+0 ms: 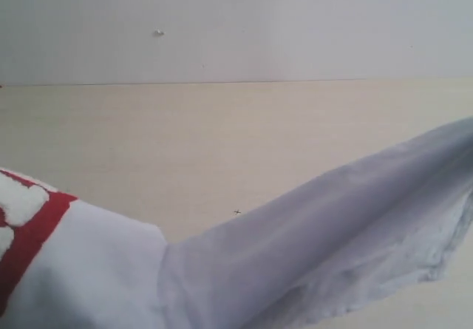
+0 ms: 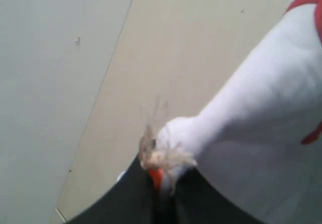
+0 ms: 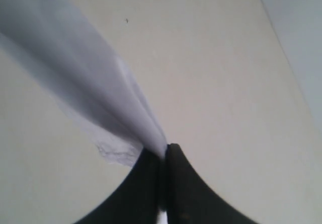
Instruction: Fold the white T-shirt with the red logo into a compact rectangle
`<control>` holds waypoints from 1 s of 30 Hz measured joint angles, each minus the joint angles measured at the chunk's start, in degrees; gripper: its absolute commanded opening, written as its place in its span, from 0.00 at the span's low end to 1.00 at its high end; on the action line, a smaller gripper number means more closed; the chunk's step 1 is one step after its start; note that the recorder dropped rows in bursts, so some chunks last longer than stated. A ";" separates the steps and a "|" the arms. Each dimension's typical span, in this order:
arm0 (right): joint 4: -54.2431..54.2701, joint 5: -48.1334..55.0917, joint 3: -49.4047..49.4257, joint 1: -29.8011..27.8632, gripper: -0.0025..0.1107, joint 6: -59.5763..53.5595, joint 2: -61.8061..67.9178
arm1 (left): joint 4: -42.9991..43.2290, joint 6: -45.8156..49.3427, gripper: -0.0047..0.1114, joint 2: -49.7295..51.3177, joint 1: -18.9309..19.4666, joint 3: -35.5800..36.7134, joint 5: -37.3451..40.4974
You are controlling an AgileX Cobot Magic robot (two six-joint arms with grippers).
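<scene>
The left end effector [image 2: 160,177] and the right end effector [image 3: 165,154] are each clamped on the white T-shirt [image 1: 332,233], which is stretched between them over the pale beige surface [image 1: 222,137]. The red logo [image 1: 33,229] is at the left end. A plain grey wall [image 1: 259,26] backs the surface.

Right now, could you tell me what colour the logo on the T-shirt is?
The logo is red with white lettering; the exterior view shows it best.

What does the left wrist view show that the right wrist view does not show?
Only the left wrist view: the red logo and the left gripper, shut on a bunched part of the white T-shirt. Only the right wrist view: the right gripper, shut on a plain fold. Both: that T-shirt and the beige table.
</scene>
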 measured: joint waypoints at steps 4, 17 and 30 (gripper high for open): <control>-3.40 0.12 3.31 0.11 0.02 0.24 1.18 | 3.42 -0.53 0.04 2.15 -0.14 3.36 0.23; -14.00 -10.05 5.07 0.11 0.02 1.93 25.96 | 10.16 -3.42 0.04 27.83 10.25 11.42 -12.00; -25.56 -51.04 3.11 0.11 0.09 10.65 52.40 | 10.16 -3.67 0.04 55.14 19.36 11.53 -53.10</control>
